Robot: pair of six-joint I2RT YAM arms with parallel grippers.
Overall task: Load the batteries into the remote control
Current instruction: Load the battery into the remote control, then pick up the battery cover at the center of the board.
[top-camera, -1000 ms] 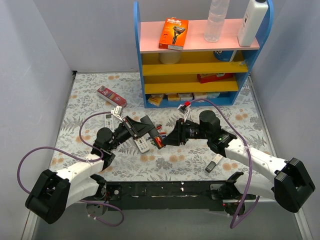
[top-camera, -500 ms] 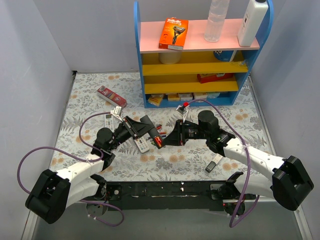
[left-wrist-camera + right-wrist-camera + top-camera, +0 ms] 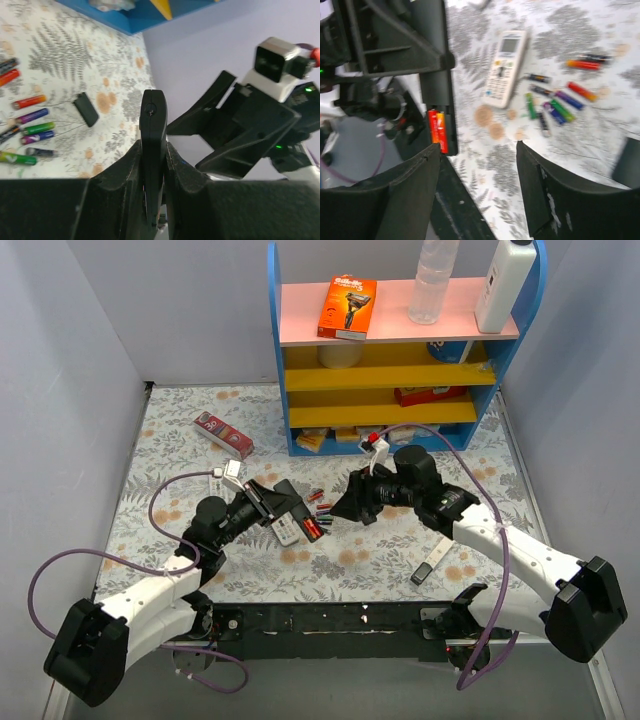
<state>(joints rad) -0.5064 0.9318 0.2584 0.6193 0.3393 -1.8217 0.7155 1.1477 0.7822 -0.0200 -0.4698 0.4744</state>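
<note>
My left gripper (image 3: 291,506) (image 3: 153,150) is shut on a black remote control (image 3: 304,522) (image 3: 153,122), held off the table, edge-on in the left wrist view. Two red-orange batteries (image 3: 438,131) (image 3: 313,530) sit side by side in the remote's (image 3: 434,75) open compartment. My right gripper (image 3: 342,510) (image 3: 480,172) hangs open just right of the remote, nothing between its fingers (image 3: 412,192). Several loose batteries (image 3: 555,102) (image 3: 27,127) (image 3: 320,502), red, green, blue and black, lie on the patterned table.
A white remote (image 3: 287,532) (image 3: 506,67) lies under the held one. A small black cover (image 3: 86,109) rests on the table, a black-and-white piece (image 3: 428,568) near the right arm. A red box (image 3: 222,432) lies far left. The blue shelf unit (image 3: 400,340) stands behind.
My right gripper has opened and pulled back up and to the right from the remote's end. The red batteries stay in the compartment. The left arm has shifted slightly.
</note>
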